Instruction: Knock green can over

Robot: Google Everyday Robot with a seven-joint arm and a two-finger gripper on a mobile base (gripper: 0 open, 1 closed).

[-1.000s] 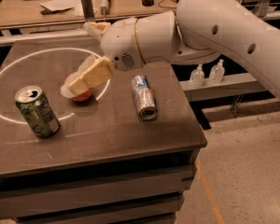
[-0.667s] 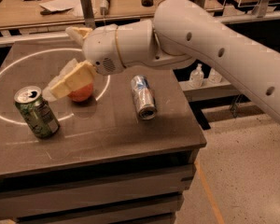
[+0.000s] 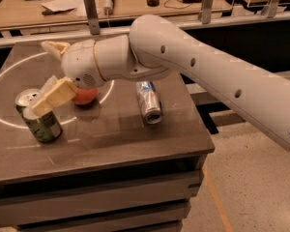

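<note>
At the worktop's [image 3: 135, 144] left side, your gripper [image 3: 47, 99] had swung across to the green can [image 3: 44, 125], which stood upright, unpushed; it was fully open.

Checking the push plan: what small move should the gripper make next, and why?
Probably a short move down: the gripper is still a little high for the green can, which stands upright; once level with it, a shove should tip it.
</note>
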